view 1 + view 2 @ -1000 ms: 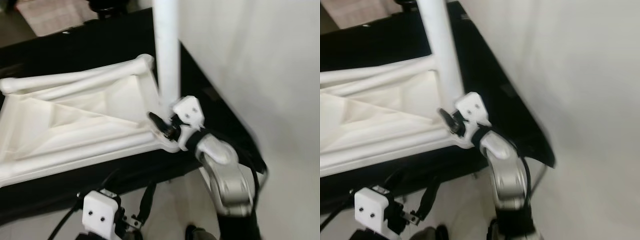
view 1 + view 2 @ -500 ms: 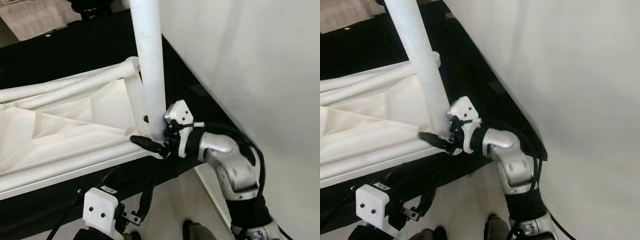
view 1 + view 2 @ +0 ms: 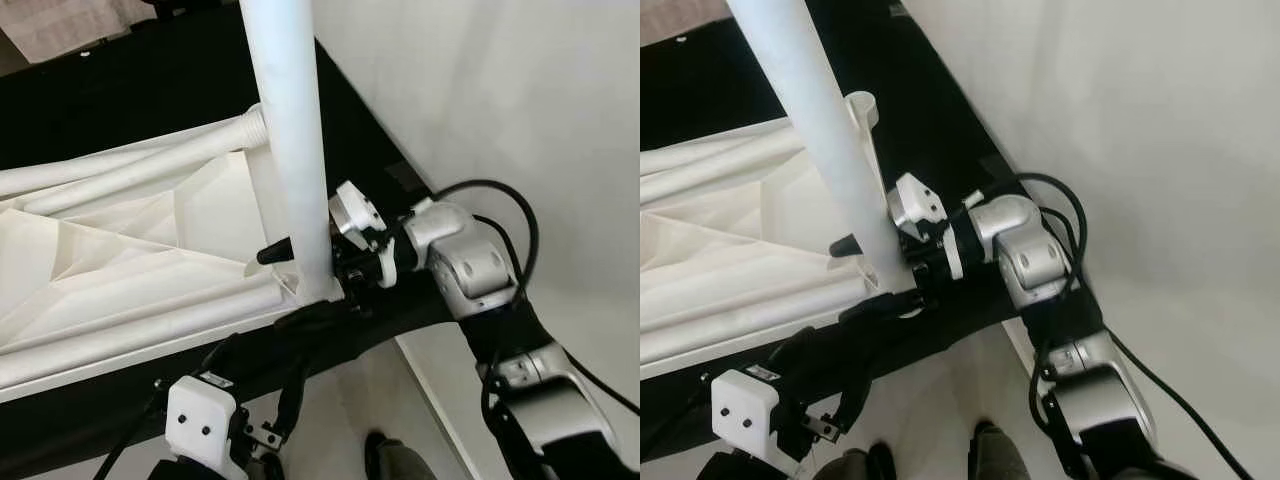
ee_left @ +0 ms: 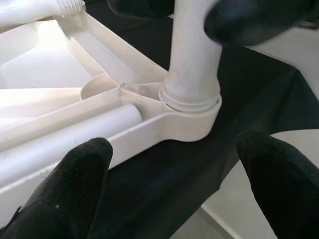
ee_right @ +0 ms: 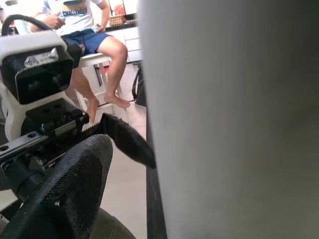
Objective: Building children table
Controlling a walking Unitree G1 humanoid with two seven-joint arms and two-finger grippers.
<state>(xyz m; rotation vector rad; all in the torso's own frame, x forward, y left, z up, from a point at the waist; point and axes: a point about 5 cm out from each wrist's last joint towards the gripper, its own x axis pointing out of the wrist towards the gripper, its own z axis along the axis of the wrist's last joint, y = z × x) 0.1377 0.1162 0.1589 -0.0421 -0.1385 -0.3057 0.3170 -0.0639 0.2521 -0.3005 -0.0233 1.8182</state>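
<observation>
Leg point(image 3: 290, 140) upright in tabletop point(image 3: 130, 260) socket, right gripper point(image 3: 310, 262) open around base.

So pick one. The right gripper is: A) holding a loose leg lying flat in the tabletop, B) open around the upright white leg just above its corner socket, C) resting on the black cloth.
B: the right gripper is open around the upright white leg just above the corner socket of the upturned tabletop; one fingertip shows past the leg.
</observation>
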